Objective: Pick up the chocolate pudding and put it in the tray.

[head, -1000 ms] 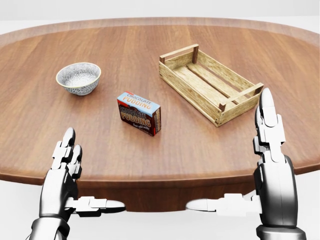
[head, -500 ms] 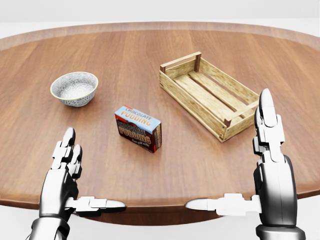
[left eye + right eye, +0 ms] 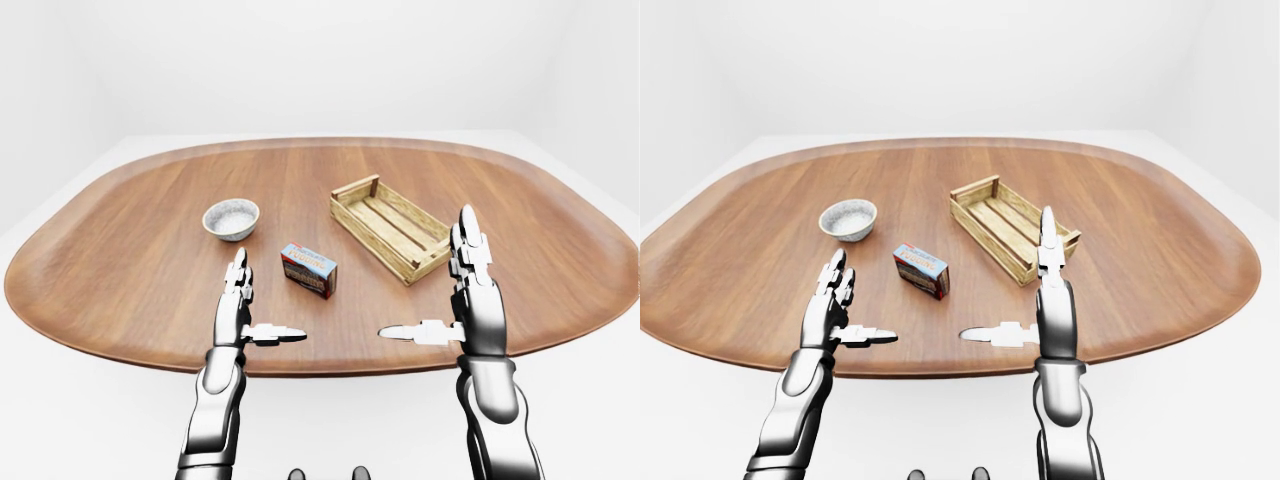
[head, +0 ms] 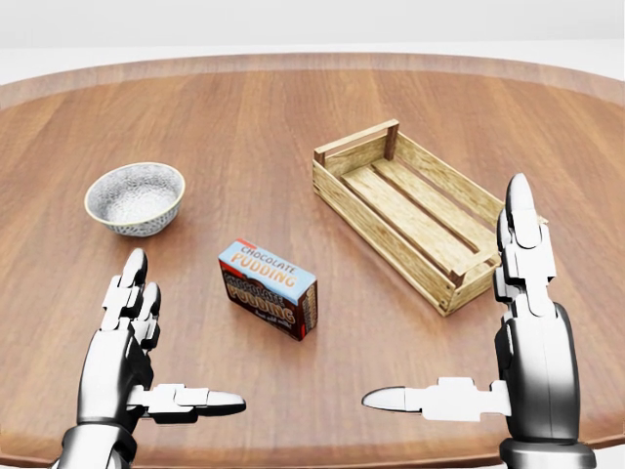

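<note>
The chocolate pudding box lies on the wooden table, near the middle of the head view. To its upper right stands the slatted wooden tray, holding nothing. My left hand hovers open at the lower left, below and left of the box, thumb pointing right. At the lower right my right hand is open too, fingers upright, thumb pointing left; its fingertips overlap the tray's near corner in the picture. Neither hand touches anything.
A speckled white bowl sits on the table to the upper left of the pudding box. The oval table's near edge runs just under my hands. White floor and walls surround the table.
The whole picture has shifted: the box, tray and bowl sit lower and larger in the head view, so the camera has moved toward the table. Both hands keep the same open pose.
</note>
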